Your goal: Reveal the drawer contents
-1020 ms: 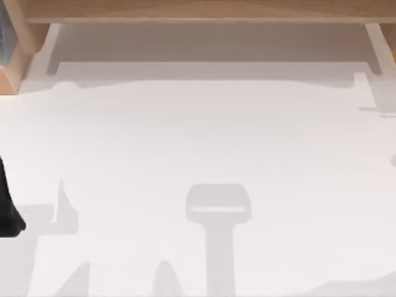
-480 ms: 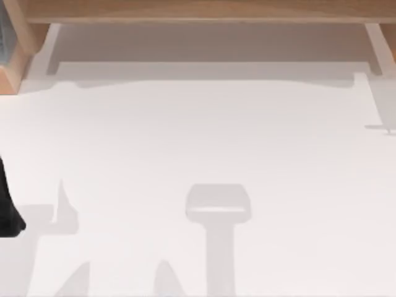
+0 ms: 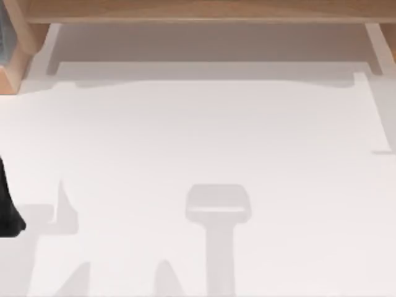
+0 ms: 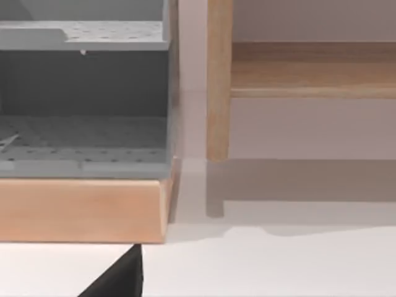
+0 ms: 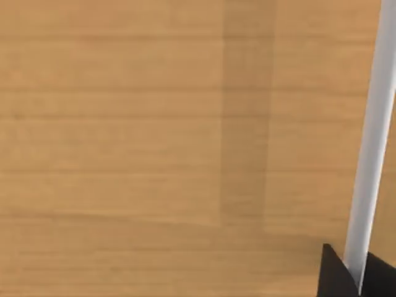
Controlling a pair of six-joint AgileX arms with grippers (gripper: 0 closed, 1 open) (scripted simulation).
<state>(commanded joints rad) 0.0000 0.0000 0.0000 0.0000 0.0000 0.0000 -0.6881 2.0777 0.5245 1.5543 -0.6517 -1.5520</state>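
Right gripper (image 5: 356, 272) is hard against the wooden drawer front (image 5: 154, 136), fingers set around the white handle (image 5: 371, 136); how tightly, I cannot tell. Left arm (image 3: 7, 210) sits parked at the table's (image 3: 198, 142) left edge.

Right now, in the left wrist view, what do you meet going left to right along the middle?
Gray perforated shelves on a wooden base → upright wooden leg → horizontal wooden rail.
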